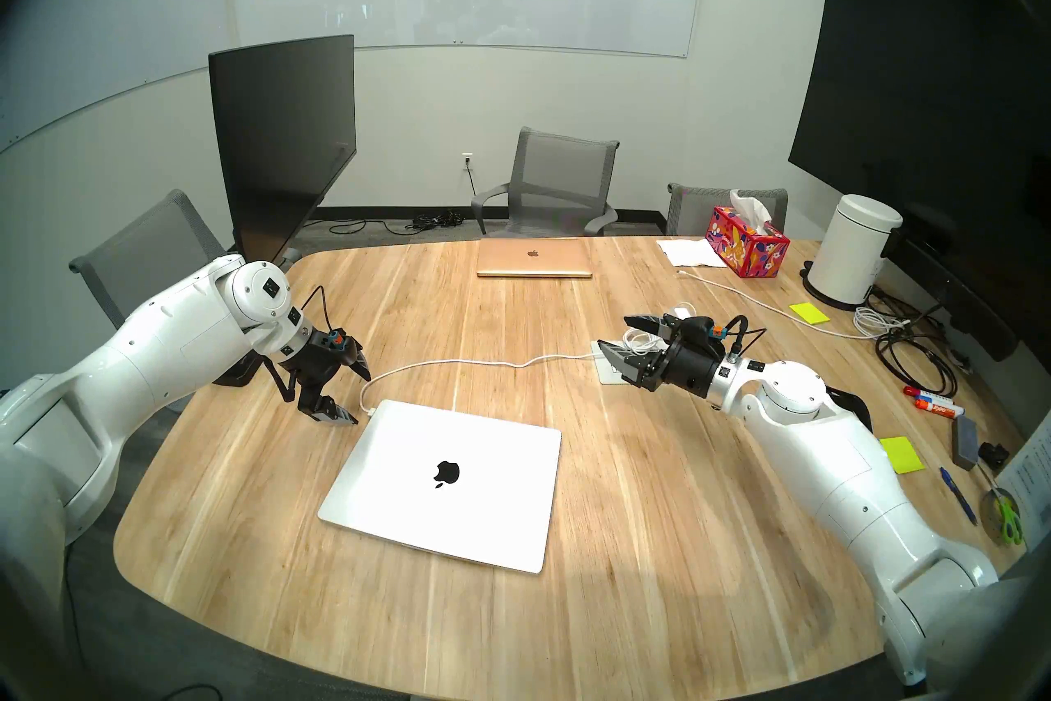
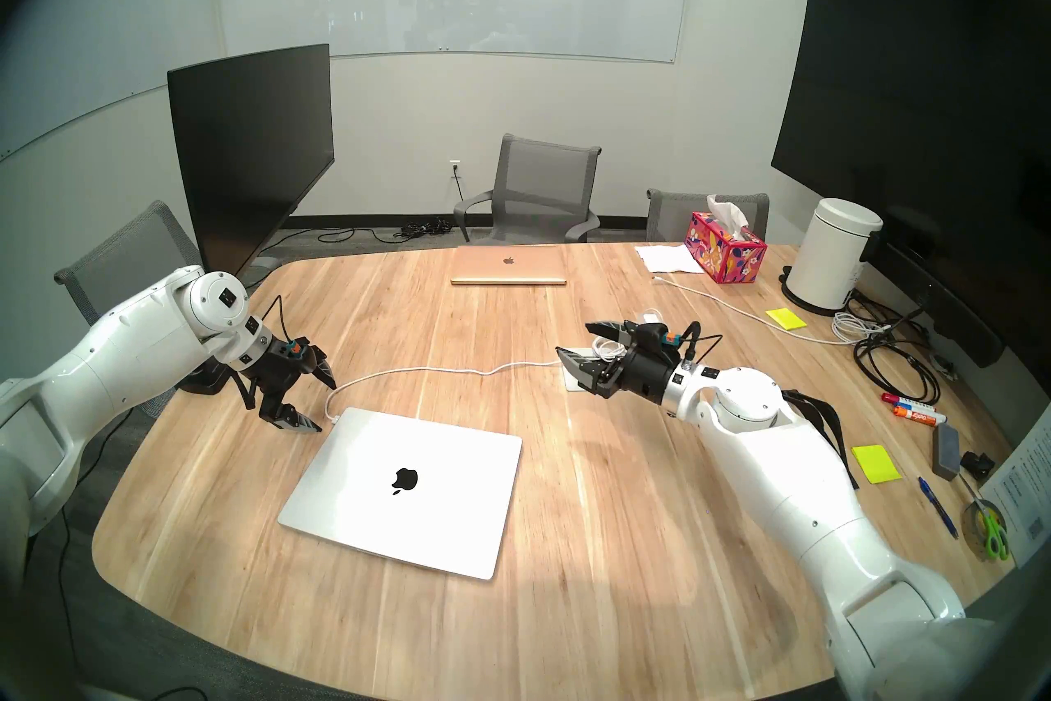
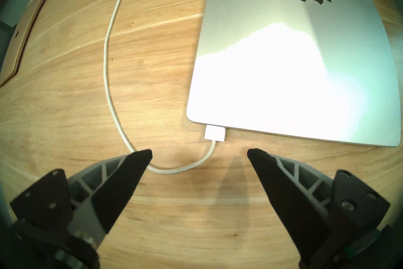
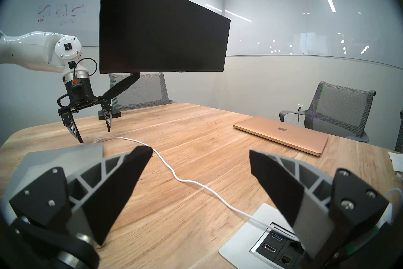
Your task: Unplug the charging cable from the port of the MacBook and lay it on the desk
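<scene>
At the left of the head view you see the left gripper (image 1: 355,395) tilted steeply down over the desk (image 1: 625,540), its jaws spread wide and holding nothing. One fingertip sits just beside the upper left corner of the MacBook (image 1: 443,483), the other higher, near the bend of the charging cable (image 1: 455,363). In your left wrist view the cable's small white plug (image 3: 214,132) is seated in the edge of the closed silver laptop, just above the gap between the two black fingertips (image 3: 141,156); from the plug the cord loops down between them, passes under the left tip and runs up toward the top of the frame.

Moving toward centre, the cable lies on the wood from the laptop's corner across to the port panel (image 1: 608,372) set in the desk. A rose-gold laptop (image 1: 534,257) lies closed at upper centre, well apart.

At the right, the right gripper (image 1: 617,336) points level toward the left of the frame above that panel, jaws spread and empty; a bunched white cord (image 1: 640,339) sits just behind its fingers.
</scene>
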### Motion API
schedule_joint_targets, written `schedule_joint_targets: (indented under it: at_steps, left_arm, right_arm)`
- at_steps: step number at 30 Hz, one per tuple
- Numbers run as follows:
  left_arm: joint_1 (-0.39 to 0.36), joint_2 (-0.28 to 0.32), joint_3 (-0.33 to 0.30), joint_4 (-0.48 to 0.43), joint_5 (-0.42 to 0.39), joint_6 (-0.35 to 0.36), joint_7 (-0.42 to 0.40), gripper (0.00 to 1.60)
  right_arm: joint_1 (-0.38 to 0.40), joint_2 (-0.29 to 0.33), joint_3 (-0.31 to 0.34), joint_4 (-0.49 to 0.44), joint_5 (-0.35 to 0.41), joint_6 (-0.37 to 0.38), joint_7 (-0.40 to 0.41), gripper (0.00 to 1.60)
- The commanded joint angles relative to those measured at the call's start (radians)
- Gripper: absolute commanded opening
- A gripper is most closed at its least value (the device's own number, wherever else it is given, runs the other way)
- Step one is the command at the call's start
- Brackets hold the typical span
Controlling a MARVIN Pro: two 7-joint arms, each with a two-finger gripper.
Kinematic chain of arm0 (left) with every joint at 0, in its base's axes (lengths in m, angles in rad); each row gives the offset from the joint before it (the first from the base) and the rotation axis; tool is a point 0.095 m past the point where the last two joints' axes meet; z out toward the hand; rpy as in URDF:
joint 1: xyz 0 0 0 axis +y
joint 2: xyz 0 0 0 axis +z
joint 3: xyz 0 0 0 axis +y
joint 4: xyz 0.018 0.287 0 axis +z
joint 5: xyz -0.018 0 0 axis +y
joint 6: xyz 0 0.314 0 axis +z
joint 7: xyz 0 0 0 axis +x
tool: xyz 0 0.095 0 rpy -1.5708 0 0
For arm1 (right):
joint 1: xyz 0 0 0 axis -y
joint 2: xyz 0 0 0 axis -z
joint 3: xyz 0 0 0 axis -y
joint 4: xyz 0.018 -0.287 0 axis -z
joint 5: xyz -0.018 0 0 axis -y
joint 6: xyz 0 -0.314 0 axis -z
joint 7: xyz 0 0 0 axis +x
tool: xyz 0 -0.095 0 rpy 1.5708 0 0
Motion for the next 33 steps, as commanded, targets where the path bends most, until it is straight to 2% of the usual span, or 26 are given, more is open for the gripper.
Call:
schedule_joint_targets:
  at_steps: [1, 17, 20, 23, 25, 27, 29, 31, 32, 33]
  left_arm:
    - [-0.03, -0.042, 0.003, 0.03, 0.014, -0.002, -0.001, 1.6]
    - [-0.04, -0.086, 0.007, 0.091, 0.04, -0.016, -0.015, 1.6]
    - [-0.04, -0.092, 0.007, 0.097, 0.045, -0.015, -0.019, 1.39]
    - [-0.04, -0.101, 0.008, 0.108, 0.052, -0.015, -0.022, 1.45]
    - [-0.042, -0.107, 0.009, 0.116, 0.055, -0.017, -0.028, 1.42]
    - [-0.043, -0.11, 0.009, 0.12, 0.058, -0.017, -0.031, 1.2]
    - [-0.043, -0.112, 0.008, 0.121, 0.061, -0.017, -0.035, 0.76]
    - [-0.043, -0.113, 0.007, 0.122, 0.062, -0.016, -0.039, 0.72]
    - [-0.043, -0.114, 0.006, 0.122, 0.063, -0.016, -0.04, 0.54]
    - [-0.043, -0.114, 0.006, 0.122, 0.063, -0.016, -0.04, 0.54]
  right_arm:
    - [0.013, 0.001, 0.007, -0.017, 0.004, 0.002, -0.001, 1.6]
    - [0.013, 0.001, 0.007, -0.017, 0.004, 0.002, -0.001, 1.6]
    - [0.013, 0.001, 0.007, -0.017, 0.004, 0.002, -0.001, 1.6]
    - [0.013, 0.001, 0.007, -0.017, 0.004, 0.002, -0.001, 1.6]
    - [0.013, 0.001, 0.007, -0.017, 0.004, 0.003, -0.001, 1.6]
    - [0.013, 0.001, 0.007, -0.017, 0.004, 0.003, -0.001, 1.6]
    - [0.013, 0.001, 0.007, -0.017, 0.004, 0.003, -0.001, 1.6]
    - [0.013, 0.001, 0.008, -0.017, 0.004, 0.003, -0.001, 1.6]
    - [0.013, 0.001, 0.008, -0.017, 0.004, 0.003, -0.001, 1.6]
    - [0.013, 0.001, 0.008, -0.017, 0.004, 0.003, -0.001, 1.6]
